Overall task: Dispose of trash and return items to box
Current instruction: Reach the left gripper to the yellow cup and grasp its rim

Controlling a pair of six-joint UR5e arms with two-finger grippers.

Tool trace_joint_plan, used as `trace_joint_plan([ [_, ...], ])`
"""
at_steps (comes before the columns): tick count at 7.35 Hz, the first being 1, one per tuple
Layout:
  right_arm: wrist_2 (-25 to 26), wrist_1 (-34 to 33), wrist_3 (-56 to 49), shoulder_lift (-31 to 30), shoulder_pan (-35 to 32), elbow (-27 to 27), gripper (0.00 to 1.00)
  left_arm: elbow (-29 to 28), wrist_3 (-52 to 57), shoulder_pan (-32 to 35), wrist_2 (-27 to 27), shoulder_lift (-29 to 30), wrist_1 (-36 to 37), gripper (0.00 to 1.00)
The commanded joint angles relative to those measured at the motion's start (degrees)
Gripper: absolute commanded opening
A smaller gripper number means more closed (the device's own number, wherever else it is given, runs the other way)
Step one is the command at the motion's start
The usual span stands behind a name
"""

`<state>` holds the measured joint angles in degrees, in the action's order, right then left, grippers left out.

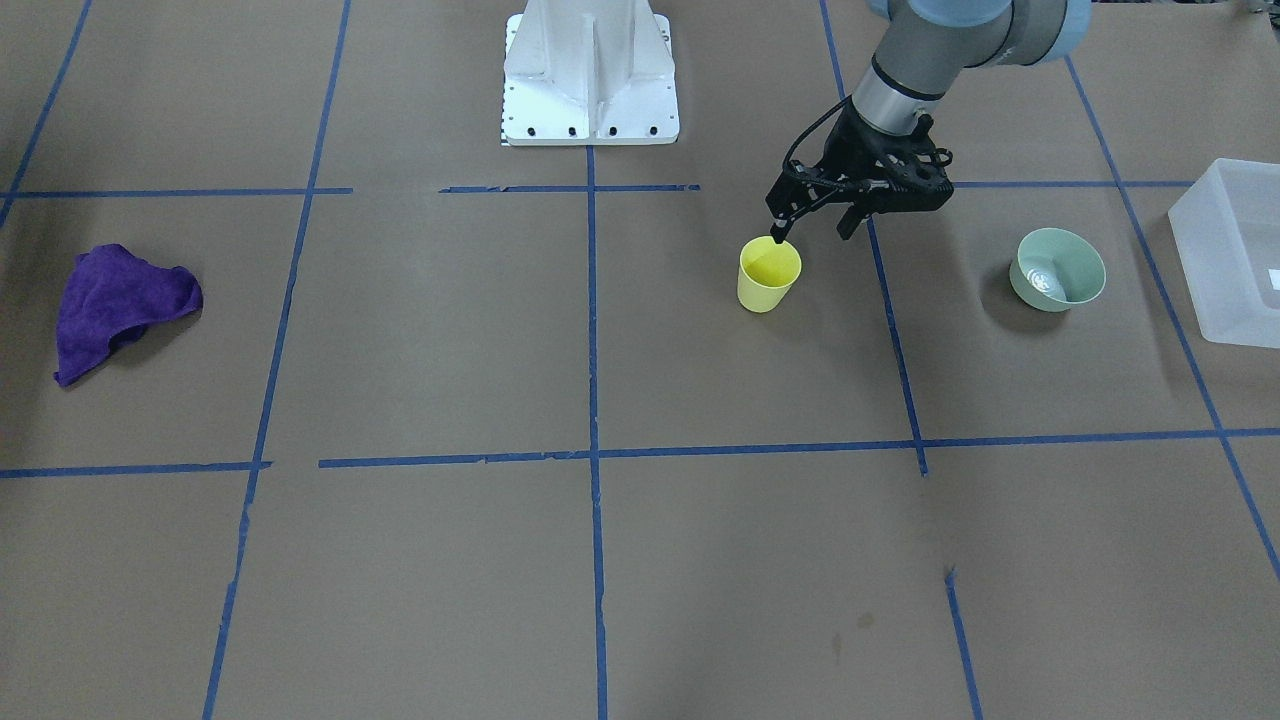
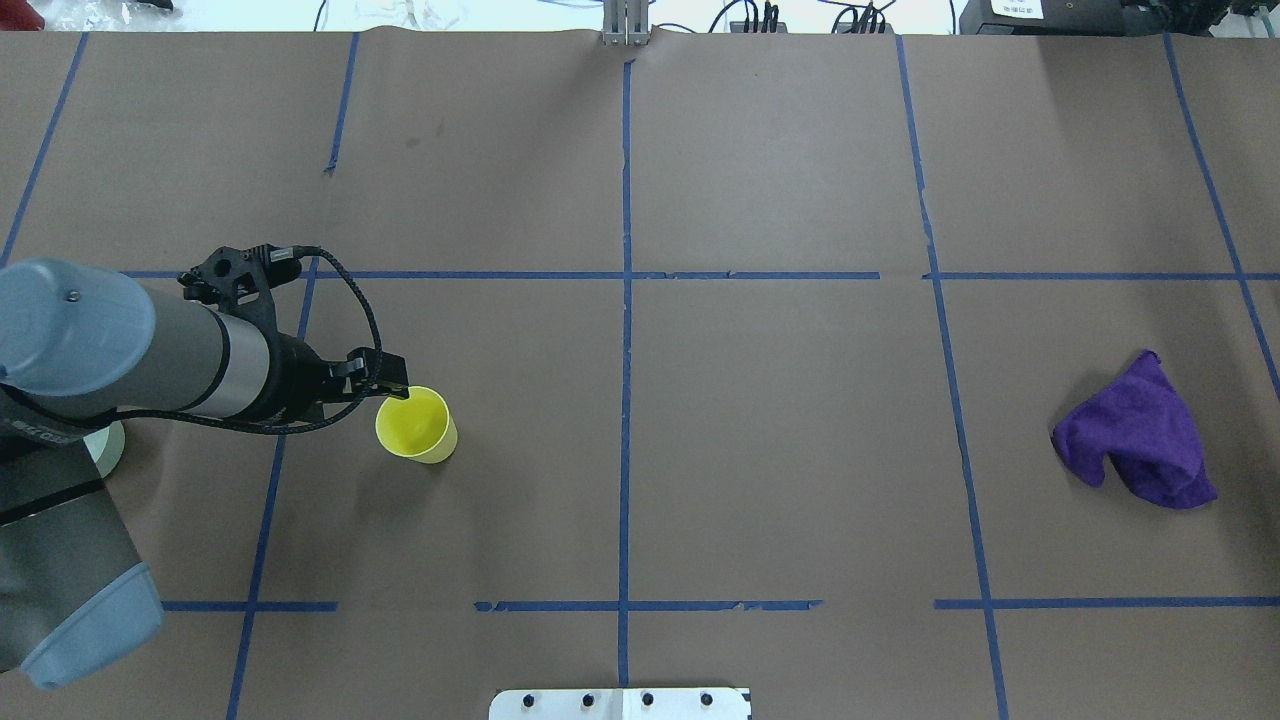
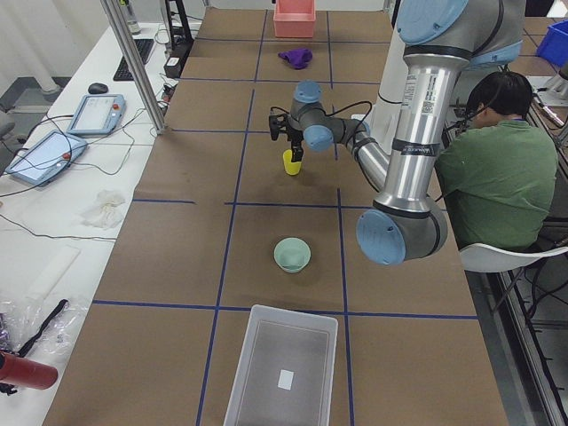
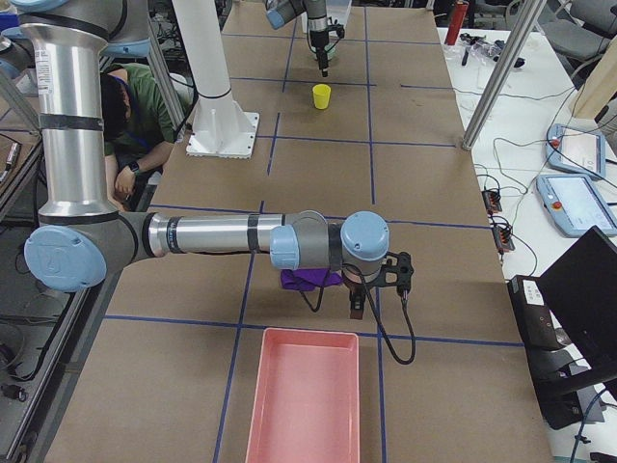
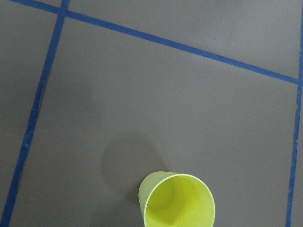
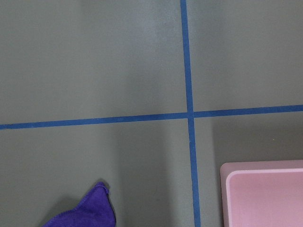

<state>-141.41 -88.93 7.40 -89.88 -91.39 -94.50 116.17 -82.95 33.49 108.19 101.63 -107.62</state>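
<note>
**Tabletop condition at inspection**

Brown paper table (image 1: 450,330), blue tape grid (image 1: 593,330). Cup (image 1: 769,275) upright, centre-right; bowl (image 1: 1057,270) further right; box (image 1: 1235,255) cut off at right edge. Left gripper (image 1: 813,232) spread, empty, one finger at cup rim. Right gripper (image 4: 376,289): open.

Can barely see the bowl (image 2: 108,445) behind the arm overhead, only getting part of the box (image 1: 1235,250) at the edge, the right gripper (image 4: 378,294) is open.
</note>
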Motion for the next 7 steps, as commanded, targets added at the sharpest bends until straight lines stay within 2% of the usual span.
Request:
trace_joint_plan([
  [1, 0.0, 0.1, 0.1, 0.1, 0.2, -0.1, 1.0, -2.8, -0.2, -1.5, -0.8, 0.6, 0.1, 0.98],
  [3, 0.0, 0.1, 0.1, 0.2, 0.2, -0.1, 1.0, -4.1, -0.3, -4.6, -2.4, 0.8, 0.2, 0.94],
  [4, 0.0, 0.2, 0.2, 0.2, 0.3, -0.2, 1.0, -5.1, -0.3, -5.0, -2.5, 0.9, 0.2, 0.83],
  [5, 0.0, 0.2, 0.1, 0.2, 0.6, -0.2, 1.0, -6.5, -0.3, -5.4, -3.4, 1.1, 0.2, 0.65],
  [7, 0.1, 0.1, 0.2, 0.8, 1.1, -0.2, 1.0, -5.9, -0.3, -5.0, -3.4, 1.2, 0.4, 0.0],
])
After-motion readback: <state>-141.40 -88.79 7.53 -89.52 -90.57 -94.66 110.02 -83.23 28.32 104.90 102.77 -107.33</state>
